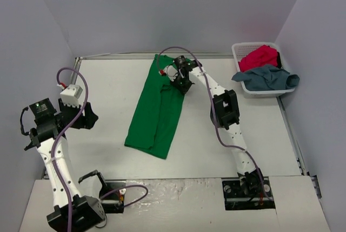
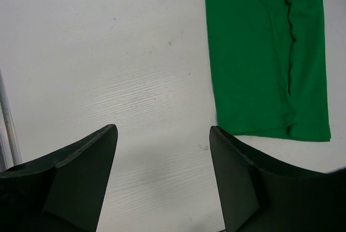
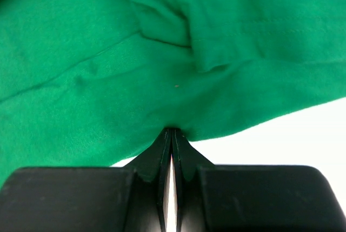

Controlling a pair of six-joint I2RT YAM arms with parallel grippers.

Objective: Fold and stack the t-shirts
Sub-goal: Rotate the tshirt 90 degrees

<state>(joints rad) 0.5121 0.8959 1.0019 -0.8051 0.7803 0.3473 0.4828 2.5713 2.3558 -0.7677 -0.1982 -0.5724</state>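
Observation:
A bright green t-shirt lies folded lengthwise in a long strip down the middle of the table. My right gripper is at its far right edge, and in the right wrist view the shut gripper pinches the hem of the green cloth. Over bare table at the left, my left gripper is apart from the shirt. Its jaws stand open with nothing between them, and the near end of the green shirt shows up and to the right. A crimson red t-shirt and a grey-blue t-shirt lie crumpled in the basket.
A white lattice basket stands at the back right corner, and the grey-blue cloth hangs over its front rim. Grey walls close in the table at the back and both sides. A metal strip runs along the table's left edge.

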